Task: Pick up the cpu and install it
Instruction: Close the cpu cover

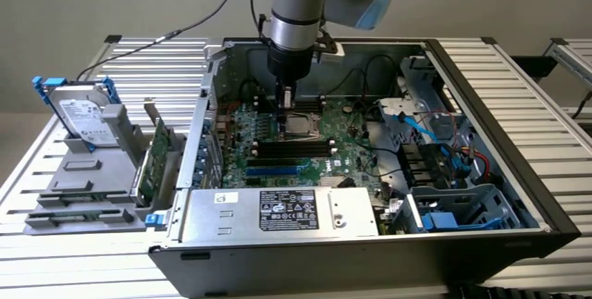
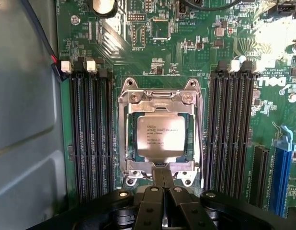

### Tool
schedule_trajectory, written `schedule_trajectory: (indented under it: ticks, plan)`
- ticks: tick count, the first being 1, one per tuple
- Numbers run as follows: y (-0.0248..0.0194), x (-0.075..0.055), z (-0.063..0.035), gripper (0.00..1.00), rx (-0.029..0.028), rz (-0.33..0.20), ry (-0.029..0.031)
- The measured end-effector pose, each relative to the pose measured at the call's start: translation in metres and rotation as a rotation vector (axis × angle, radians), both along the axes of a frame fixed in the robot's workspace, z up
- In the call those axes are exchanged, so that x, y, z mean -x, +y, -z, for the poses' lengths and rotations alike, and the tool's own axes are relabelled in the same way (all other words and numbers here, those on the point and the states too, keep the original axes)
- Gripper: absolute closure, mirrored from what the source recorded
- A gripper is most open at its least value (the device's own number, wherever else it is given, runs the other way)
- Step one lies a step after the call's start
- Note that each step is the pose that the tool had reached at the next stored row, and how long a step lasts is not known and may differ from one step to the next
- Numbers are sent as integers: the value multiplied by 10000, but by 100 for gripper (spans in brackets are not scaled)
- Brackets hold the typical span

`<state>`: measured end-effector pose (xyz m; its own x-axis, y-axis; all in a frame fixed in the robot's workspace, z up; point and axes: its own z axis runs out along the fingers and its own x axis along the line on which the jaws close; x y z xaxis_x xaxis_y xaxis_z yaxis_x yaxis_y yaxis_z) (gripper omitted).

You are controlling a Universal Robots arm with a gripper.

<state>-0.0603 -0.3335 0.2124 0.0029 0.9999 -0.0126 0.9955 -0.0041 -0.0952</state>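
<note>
The cpu (image 2: 160,137), a small square chip with a silver-grey printed top, lies flat inside the metal socket frame (image 2: 130,98) on the green motherboard (image 2: 186,52). My gripper (image 2: 163,176) hovers at the socket's edge, just beside the chip, its two black fingers pressed together with nothing between them. In the exterior view the gripper (image 1: 285,105) reaches down into the open computer case (image 1: 518,174), right above the socket holding the cpu (image 1: 301,125).
Black memory slots (image 2: 90,139) flank the socket on both sides. The power supply (image 1: 277,212) fills the case's near side, and drive bays with blue cables (image 1: 444,167) its right. Outside, on the exterior view's left, stand a hard drive (image 1: 82,115) and a green card (image 1: 157,153).
</note>
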Motion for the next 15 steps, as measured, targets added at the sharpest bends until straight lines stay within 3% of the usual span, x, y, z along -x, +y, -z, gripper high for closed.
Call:
schedule_trajectory:
  ticks: [3,8,15]
  plan:
    - [0,12,7,89,-5,-1,2]
    - [0,15,28,89,-41,1,-92]
    - [0,34,74,89,-41,0,-133]
